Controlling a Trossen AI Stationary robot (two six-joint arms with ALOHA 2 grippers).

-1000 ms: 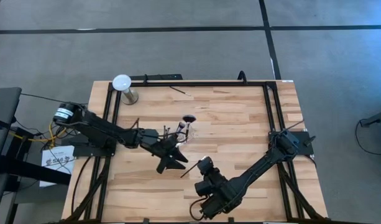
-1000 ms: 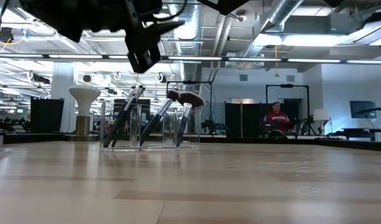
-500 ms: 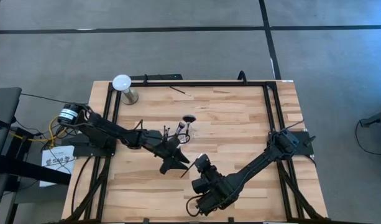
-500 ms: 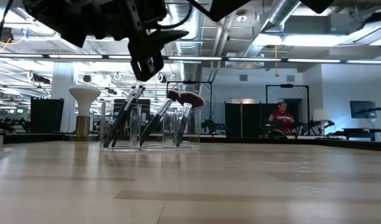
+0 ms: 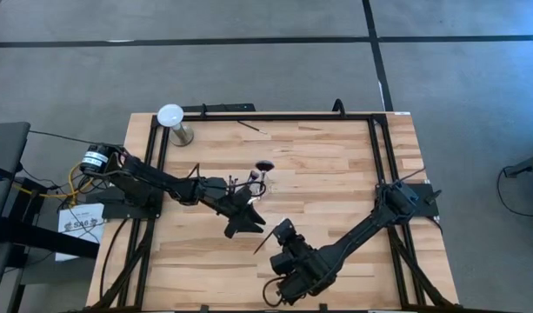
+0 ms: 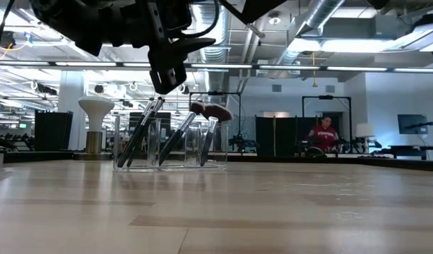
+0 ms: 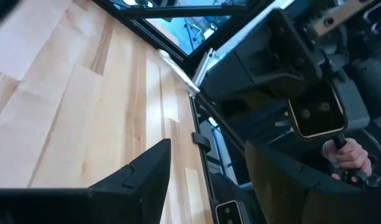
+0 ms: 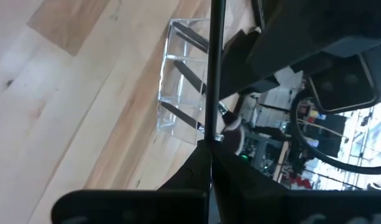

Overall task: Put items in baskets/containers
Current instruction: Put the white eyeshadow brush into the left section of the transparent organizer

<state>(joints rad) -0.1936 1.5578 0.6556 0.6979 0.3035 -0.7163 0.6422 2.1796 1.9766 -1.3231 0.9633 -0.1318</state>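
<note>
Left gripper (image 5: 245, 223) open, empty, hovering just beside cup (image 5: 256, 188) holding brushes (image 6: 175, 136). Right gripper (image 5: 282, 233) clamped on brush (image 8: 215, 68), raised near table's (image 5: 336, 165) front.

Pale butcher-block wooden table top (image 5: 327, 174): smooth planks, visible grain, light satin sheen in the low view. Black metal frame rail (image 5: 275, 116) round the table edge, matt. Small clear transparent cup (image 6: 170, 143) near table centre: glossy, see-through plastic or glass, can't tell which. Thin dark-handled makeup brushes (image 6: 175, 137) inside it: smooth handles, soft bristle heads. White-domed stand (image 5: 172, 119) at the table's far left corner: matt white dome, shiny metal base.
</note>
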